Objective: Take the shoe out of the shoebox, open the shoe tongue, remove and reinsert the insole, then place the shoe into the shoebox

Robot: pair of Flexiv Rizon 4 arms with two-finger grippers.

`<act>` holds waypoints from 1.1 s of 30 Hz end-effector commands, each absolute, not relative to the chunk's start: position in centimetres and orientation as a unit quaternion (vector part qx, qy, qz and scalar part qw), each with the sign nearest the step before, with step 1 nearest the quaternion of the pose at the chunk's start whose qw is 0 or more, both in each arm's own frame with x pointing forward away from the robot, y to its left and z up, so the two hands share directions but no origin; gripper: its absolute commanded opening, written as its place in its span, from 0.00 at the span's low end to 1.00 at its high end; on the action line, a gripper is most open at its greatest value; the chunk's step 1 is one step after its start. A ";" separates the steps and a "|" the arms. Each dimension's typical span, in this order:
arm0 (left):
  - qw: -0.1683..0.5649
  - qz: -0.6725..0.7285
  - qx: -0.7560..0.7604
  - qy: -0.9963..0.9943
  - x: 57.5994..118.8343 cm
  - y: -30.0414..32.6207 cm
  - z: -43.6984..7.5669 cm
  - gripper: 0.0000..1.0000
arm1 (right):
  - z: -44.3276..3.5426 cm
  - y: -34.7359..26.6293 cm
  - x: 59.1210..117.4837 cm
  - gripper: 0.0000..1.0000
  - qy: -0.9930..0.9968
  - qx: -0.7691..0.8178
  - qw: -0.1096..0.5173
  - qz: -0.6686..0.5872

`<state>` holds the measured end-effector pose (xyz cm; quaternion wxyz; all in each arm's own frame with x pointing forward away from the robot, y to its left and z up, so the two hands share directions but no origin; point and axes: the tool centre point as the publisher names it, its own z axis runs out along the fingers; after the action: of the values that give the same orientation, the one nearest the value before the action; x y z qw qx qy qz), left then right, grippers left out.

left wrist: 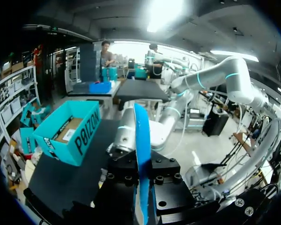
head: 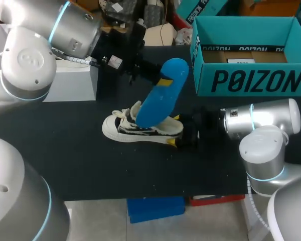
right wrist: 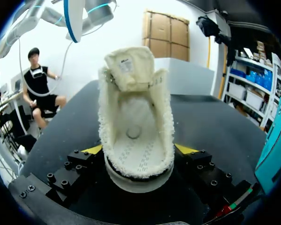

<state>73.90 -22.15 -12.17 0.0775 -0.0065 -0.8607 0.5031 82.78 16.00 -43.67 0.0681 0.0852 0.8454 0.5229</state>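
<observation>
**Black tabletop: insole lifted clear of sneaker**

Black matting covers the table [head: 65,165], where a white box [head: 72,80] sits at the far left beside the left arm. That arm comes in from the upper left, and the left gripper [head: 160,76] is clamped on a blue insole [head: 158,98], which hangs tilted with its lower end high above the sneaker and off to one side. In the left wrist view the insole [left wrist: 141,154] stands edge-on between the fingers. At the centre a white sneaker [head: 125,128] lies on the matting, toe to the left. The right gripper [head: 183,135] grips its heel. The right wrist view shows yellow fingertips [right wrist: 91,150] pressed on both sides of the sneaker [right wrist: 136,136], with the tongue [right wrist: 129,68] pulled upright and the fleece-lined interior bare. At the far right an open teal shoebox [head: 251,80] stands well apart from the sneaker.
</observation>
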 end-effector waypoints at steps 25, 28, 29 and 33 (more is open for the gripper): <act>0.184 0.660 0.074 -0.725 65.9 -19.9 -0.2 0.00 | -43.8 16.1 82.8 0.00 0.846 0.087 0.068 0.521; 0.184 0.659 0.071 -0.726 65.2 -19.4 0.7 0.00 | -43.8 16.1 82.8 0.00 0.846 0.087 0.068 0.521; 0.189 0.660 0.071 -0.724 64.9 -19.3 1.0 0.00 | -43.8 16.1 82.8 0.00 0.846 0.087 0.068 0.521; 0.198 0.666 0.065 -0.716 64.1 -18.9 2.0 0.00 | -43.8 16.1 82.8 0.00 0.846 0.087 0.068 0.521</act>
<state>64.90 -19.72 1.58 0.1988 0.0628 -0.7166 0.6656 82.78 16.00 -43.67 0.0681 0.0852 0.8454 0.5229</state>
